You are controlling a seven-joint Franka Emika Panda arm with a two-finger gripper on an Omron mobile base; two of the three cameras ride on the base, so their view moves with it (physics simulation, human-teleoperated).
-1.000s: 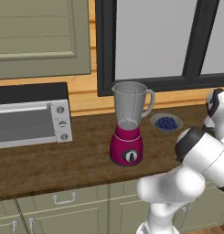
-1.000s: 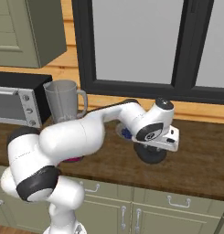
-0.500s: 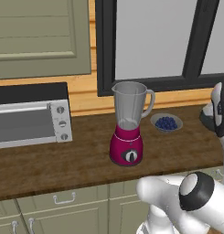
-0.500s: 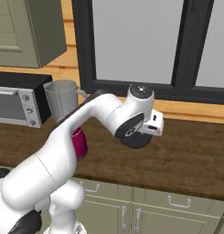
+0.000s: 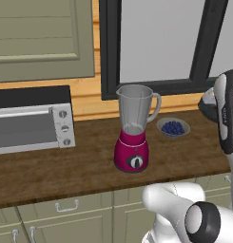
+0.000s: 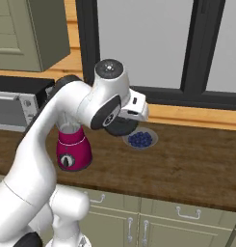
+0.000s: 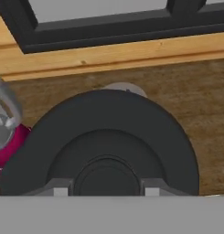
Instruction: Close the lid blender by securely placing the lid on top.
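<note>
The blender stands on the wooden counter with its magenta base, front knob and clear jar; the jar's top is uncovered. In the right base view my arm hides most of the jar. My gripper is shut on the dark round lid, held in the air to the right of the jar, in front of the bowl of berries. From the left base view the lid shows at the far right. Seen from the hand, the lid is large, with the blender at the left edge.
A shallow bowl of blue berries sits on the counter just right of the blender. A silver toaster oven stands at the left. A dark-framed window and a wooden ledge run behind the counter.
My arm has carried the lid up off the counter and leftward, toward the blender. The blender and bowl have not moved.
</note>
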